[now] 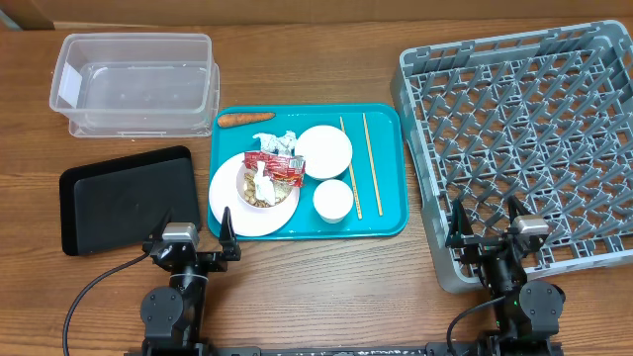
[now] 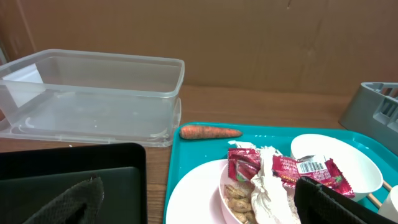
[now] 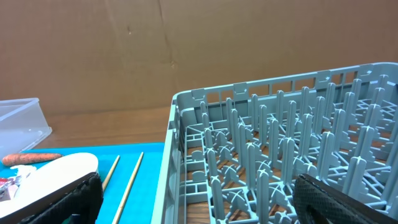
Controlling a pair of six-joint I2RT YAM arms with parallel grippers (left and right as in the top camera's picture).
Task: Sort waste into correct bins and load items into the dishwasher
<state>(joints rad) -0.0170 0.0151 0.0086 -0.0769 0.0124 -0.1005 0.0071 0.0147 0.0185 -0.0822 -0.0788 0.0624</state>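
Both sets of jaws stand wide, nothing held. Left gripper [image 1: 196, 220] sits between black tray [image 1: 119, 198] and plate [image 1: 262, 222]; right gripper [image 1: 486, 216] is over the rack's [image 1: 534, 129] near corner. Wrappers [image 2: 283, 171], carrot [image 2: 210, 132] and chopsticks [image 1: 368, 163] are on the teal tray [image 1: 381, 222]. I see the scraps [image 2: 237, 198] half buried under the wrappers. A barcode shows there, print unreadable. The tub [image 1: 134, 84] label looks blank.

Serving tray [image 1: 391, 168] lies between shallow tray [image 1: 129, 198] (left) and rack [image 1: 534, 129].

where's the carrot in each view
Overhead: the carrot lies in the teal tray's upper left corner, just right of the clear tub's lower right corner.
Left wrist: mid-picture, at the tray's far edge.
Right wrist: low at the far left.
Shared landmark: the teal tray.
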